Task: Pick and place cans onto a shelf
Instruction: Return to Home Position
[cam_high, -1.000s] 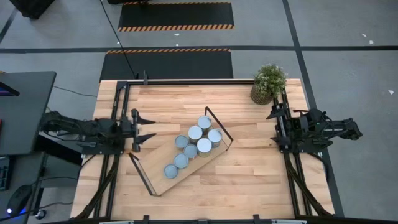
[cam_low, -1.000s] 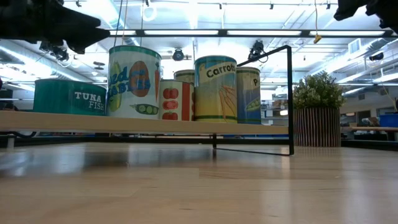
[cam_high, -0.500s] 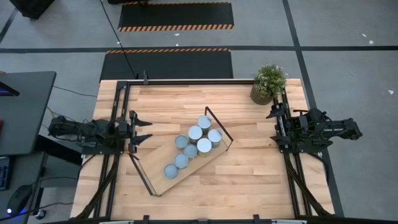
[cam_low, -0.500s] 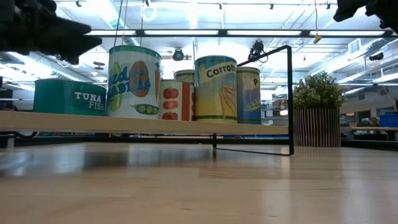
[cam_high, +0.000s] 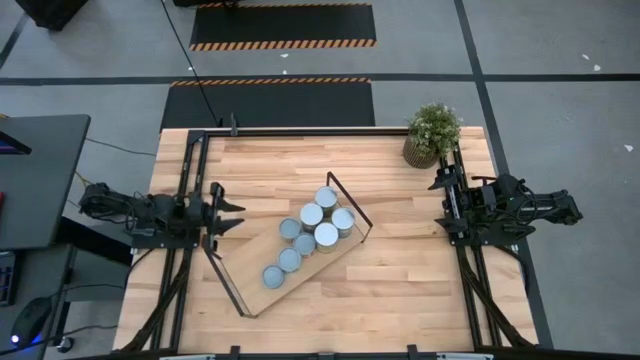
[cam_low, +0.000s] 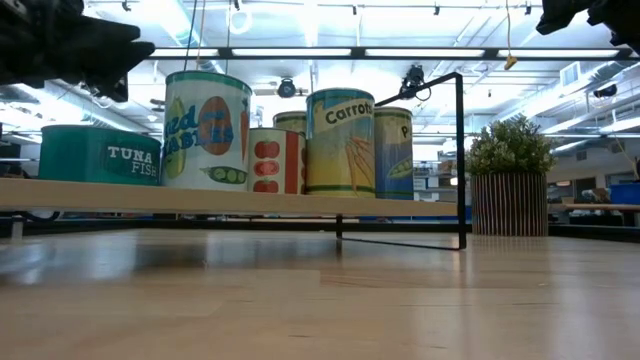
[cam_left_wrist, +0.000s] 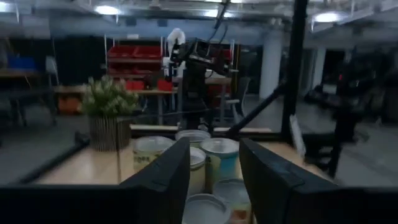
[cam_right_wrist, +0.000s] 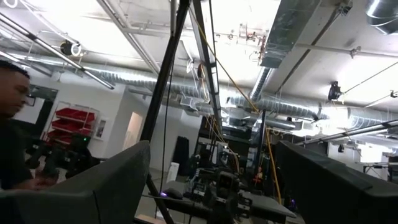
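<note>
Left gripper (cam_high: 232, 212): at the table's (cam_high: 300, 160) left edge, just beside the nearer short end of the shelf (cam_high: 247, 270). My fingers are spread apart and hold nothing.

Right gripper (cam_high: 440, 205): at the table's right edge, well apart from the shelf. Its fingers are spread wide and hold nothing. Its wrist view takes in the room's ceiling, red racks, equipment and one person (cam_right_wrist: 12, 137) at the side.

Count: one shelf, lying diagonally across the middle of the table, with two black wire loops, one at each short end.

Cans (cam_high: 311, 214): eight by the high view, all standing upright on the shelf board and none on the tabletop. Four are clustered at the end toward the plant (cam_high: 432, 130), and the rest trail off toward my left gripper. The low view shows six labels; the others are hidden behind them.

One potted plant stands on the table's far right corner, off the shelf.
</note>
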